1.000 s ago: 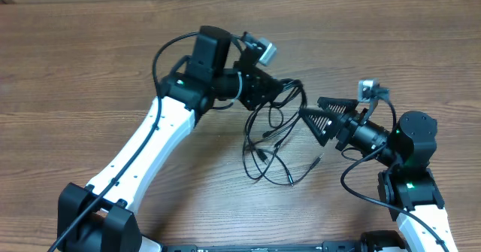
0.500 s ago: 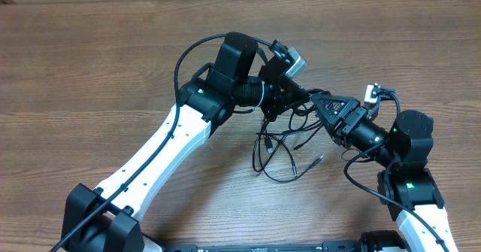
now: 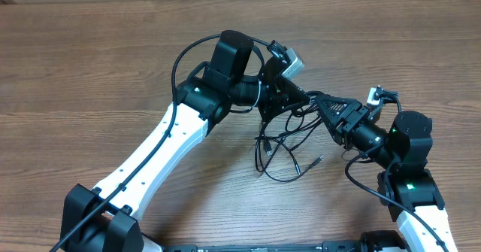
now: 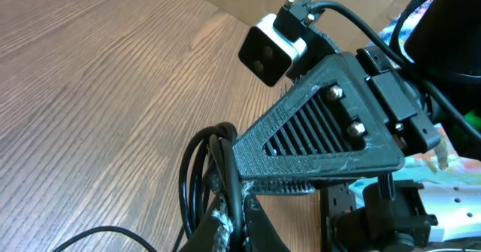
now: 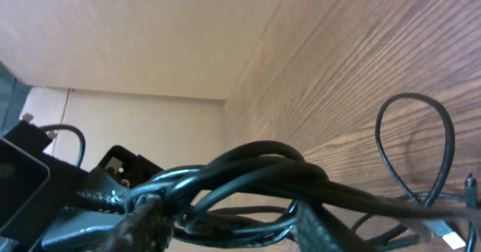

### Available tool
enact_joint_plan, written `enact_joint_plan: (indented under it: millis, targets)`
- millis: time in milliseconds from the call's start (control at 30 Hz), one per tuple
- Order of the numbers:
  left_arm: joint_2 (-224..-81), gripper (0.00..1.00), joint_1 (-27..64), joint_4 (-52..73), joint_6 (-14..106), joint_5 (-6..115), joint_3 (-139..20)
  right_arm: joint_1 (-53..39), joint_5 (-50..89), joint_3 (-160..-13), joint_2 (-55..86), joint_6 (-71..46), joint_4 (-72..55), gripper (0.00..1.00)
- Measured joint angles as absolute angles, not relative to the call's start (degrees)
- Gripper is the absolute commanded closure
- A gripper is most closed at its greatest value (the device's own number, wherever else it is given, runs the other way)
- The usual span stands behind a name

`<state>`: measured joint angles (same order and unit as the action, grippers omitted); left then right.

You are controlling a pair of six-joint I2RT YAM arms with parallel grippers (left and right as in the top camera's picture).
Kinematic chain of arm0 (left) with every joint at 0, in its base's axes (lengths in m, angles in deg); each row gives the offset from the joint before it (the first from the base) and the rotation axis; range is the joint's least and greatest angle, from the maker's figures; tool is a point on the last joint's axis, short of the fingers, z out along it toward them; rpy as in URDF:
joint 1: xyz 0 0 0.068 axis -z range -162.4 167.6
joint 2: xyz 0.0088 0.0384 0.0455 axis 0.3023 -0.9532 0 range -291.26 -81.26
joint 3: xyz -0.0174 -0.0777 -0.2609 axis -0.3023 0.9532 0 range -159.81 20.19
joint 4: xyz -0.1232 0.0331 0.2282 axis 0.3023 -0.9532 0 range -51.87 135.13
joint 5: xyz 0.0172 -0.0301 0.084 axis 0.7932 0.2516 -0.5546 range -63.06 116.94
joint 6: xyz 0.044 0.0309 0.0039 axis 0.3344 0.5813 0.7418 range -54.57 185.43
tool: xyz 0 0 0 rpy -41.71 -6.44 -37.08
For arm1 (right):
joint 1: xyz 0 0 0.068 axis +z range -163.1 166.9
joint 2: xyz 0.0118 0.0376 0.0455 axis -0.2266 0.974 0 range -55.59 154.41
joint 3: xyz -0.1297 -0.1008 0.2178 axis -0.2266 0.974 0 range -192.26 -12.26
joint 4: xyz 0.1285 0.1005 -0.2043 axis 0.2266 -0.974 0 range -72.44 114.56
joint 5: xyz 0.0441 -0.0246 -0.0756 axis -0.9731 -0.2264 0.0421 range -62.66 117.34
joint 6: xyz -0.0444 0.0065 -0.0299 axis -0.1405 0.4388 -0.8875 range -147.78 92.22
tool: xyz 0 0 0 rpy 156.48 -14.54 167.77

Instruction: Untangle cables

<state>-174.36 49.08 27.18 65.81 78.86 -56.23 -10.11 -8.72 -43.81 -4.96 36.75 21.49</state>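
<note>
Left hand [image 3: 288, 105] clamps the cables [image 5: 255, 169]; right hand [image 3: 314, 101] half-open astride them

On table [image 3: 90, 71], cables [image 3: 282, 153]; bunch between left pincer [image 3: 299, 101] and right pincer [image 3: 314, 101].

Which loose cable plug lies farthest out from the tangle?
The light-tipped plug lying alone on the bare table, on the side toward the right arm. The other plug ends lie in among the loops of the cables.
</note>
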Motion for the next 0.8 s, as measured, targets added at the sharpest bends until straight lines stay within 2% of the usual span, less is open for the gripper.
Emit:
enact_joint_plan:
  millis: [200, 300, 433, 533, 600, 667, 800]
  targets:
    - [-174.3, 0.96, 49.0, 35.4, 64.3, 82.7, -56.2, -10.1, -7.8, -43.8, -4.2, 36.7, 21.5, 0.62]
    - [-174.3, 0.96, 49.0, 38.3, 62.8, 83.4, -56.2, -10.1, -7.8, -43.8, -3.0, 36.7, 21.5, 0.72]
    - [-174.3, 0.96, 49.0, 38.5, 62.2, 83.8, -56.2, -10.1, -7.8, -43.8, -1.7, 36.8, 21.5, 0.76]
    - [-174.3, 0.96, 49.0, 37.7, 62.1, 84.0, -56.2, -10.1, -8.0, -43.8, -1.6, 36.7, 21.7, 0.75]
    - [-174.3, 0.96, 49.0, 37.0, 61.9, 84.0, -56.2, -10.1, -8.3, -43.8, -1.5, 36.7, 22.0, 0.66]
    - [-174.3, 0.96, 49.0, 37.0, 61.9, 84.1, -56.2, -10.1, -8.5, -43.8, -1.4, 36.7, 22.5, 0.51]
    - [-174.1, 0.96, 49.3, 37.0, 61.9, 84.4, -56.2, -10.1, -9.3, -43.8, -1.3, 38.5, 22.5, 0.49]
